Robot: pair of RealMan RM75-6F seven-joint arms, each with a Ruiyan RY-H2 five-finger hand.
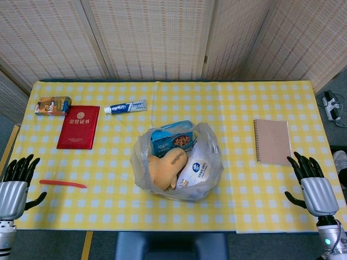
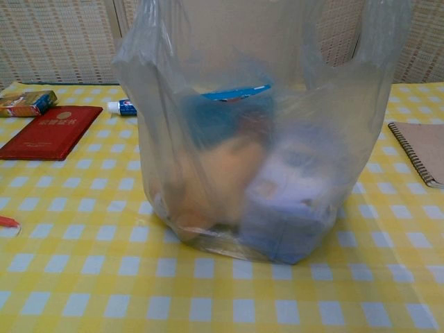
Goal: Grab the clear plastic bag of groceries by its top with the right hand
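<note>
The clear plastic bag (image 1: 178, 161) stands in the middle of the yellow checked table, holding a blue snack box, a tan heart-shaped item and a white packet. In the chest view the bag (image 2: 263, 139) fills the centre, its top handles reaching past the upper edge. My right hand (image 1: 313, 185) hovers at the table's near right corner, fingers spread, holding nothing, well to the right of the bag. At the near left corner my left hand (image 1: 16, 181) is likewise spread and empty. Neither hand shows in the chest view.
A brown spiral notebook (image 1: 272, 141) lies right of the bag. On the left lie a red booklet (image 1: 79, 127), a toothpaste tube (image 1: 126, 107), a small snack box (image 1: 53, 105) and a red pen-like stick (image 1: 62, 183).
</note>
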